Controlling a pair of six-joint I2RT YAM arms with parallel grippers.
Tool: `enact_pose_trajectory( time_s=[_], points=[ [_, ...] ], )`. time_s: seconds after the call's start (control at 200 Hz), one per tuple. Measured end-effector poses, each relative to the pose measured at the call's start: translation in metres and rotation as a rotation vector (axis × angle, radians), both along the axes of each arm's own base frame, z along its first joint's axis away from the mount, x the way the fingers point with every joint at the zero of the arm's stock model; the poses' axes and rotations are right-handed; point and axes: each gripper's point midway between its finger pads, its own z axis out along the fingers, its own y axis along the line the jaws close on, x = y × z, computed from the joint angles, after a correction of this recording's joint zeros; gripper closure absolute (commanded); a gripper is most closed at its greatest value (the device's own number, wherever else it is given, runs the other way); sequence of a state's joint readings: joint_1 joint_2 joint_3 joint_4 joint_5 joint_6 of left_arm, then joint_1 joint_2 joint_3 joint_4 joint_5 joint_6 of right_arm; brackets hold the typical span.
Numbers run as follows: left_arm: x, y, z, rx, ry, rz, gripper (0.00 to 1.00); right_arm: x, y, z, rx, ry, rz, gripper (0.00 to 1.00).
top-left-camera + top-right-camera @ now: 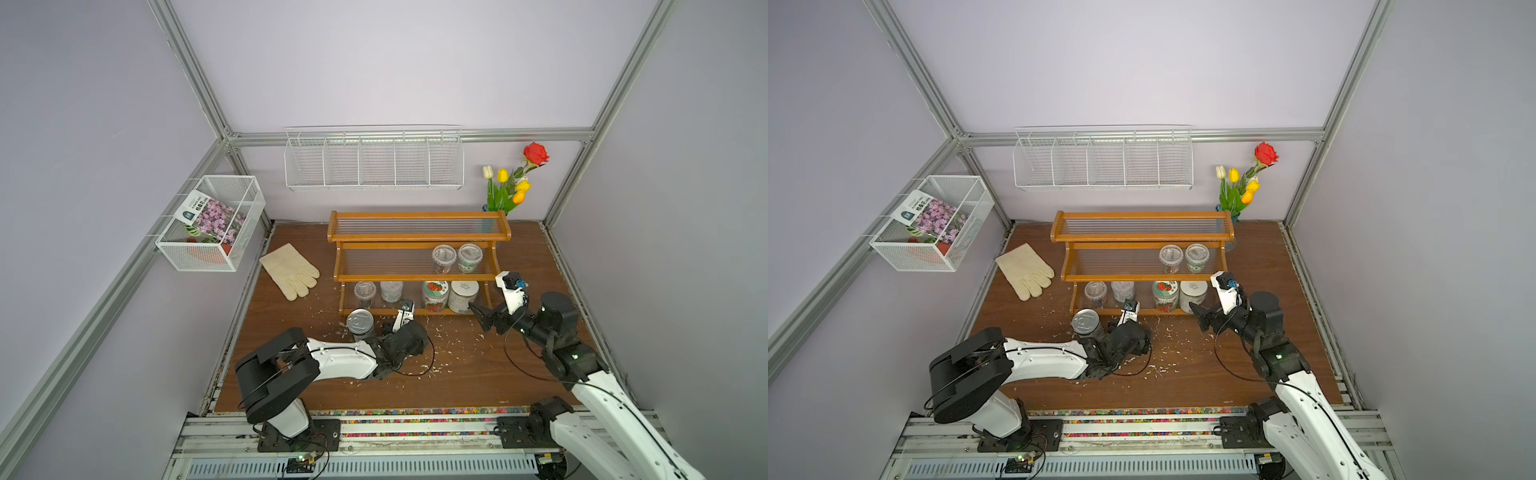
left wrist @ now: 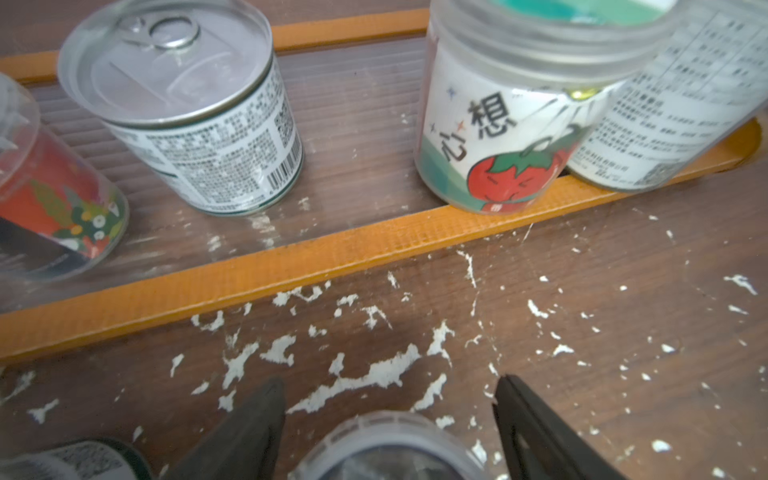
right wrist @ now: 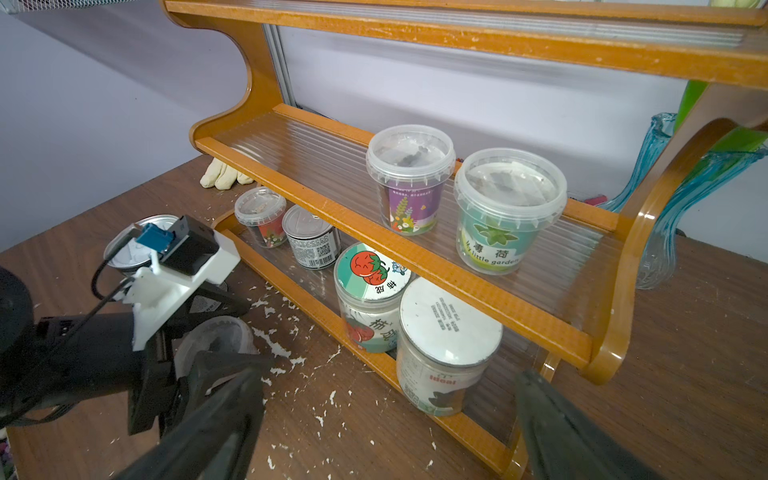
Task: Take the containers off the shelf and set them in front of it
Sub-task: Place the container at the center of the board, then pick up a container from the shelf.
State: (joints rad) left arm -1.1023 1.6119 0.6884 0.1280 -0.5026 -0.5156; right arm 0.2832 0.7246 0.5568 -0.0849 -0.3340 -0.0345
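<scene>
Clear plastic sits between the fingers of my left gripper (image 2: pixel 389 383): a small tub (image 2: pixel 386 449) with a lid, standing on the brown counter (image 2: pixel 623 291) just in front of the shelf (image 2: pixel 291 257). My left fingers are apart, one on each side of the small tub, with a little gap on both sides, so I am not squeezing it. A silver tin (image 1: pixel 360 324) stands on the counter too, just beside my left gripper.

Six more containers are on the shelf. On the bottom step, in a row, stand a red tub (image 2: pixel 54 199), a second tin (image 2: pixel 187 124), a red-fruit jar (image 2: pixel 498 145) and a white-lid jar (image 3: pixel 451 324). The two jars are close together. On the middle step stand a purple tub (image 3: pixel 409 183) and a green tub (image 3: pixel 507 216), side by side near the right end.

My right gripper (image 3: pixel 388 374) is wide open and holds nothing. It hangs well above the counter, right in front of the white-lid jar.

Little white flakes (image 2: pixel 374 372) lie all over the counter in front of the shelf. A pale glove (image 1: pixel 291 270) lies flat to the left of the shelf. A blue vase (image 3: pixel 654 149) with flowers stands behind the right end of the shelf.
</scene>
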Motion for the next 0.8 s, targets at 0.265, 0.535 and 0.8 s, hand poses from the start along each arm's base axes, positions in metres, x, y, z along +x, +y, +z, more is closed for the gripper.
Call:
enact_pose_trajectory(
  time_s=[0.265,0.535,0.8],
  points=[
    [-0.005,0.006,0.006,0.026,0.012,-0.009,0.06,0.001,0.002,-0.006,0.006,0.028,0.005,0.03],
    [0.0,-0.002,0.073,-0.041,-0.058,-0.041,0.03,0.006,0.013,-0.014,0.039,0.087,0.03,0.03],
    [0.027,0.005,0.134,-0.107,-0.122,-0.12,0.03,0.028,0.043,-0.006,0.014,0.105,0.013,0.04]
  ],
)
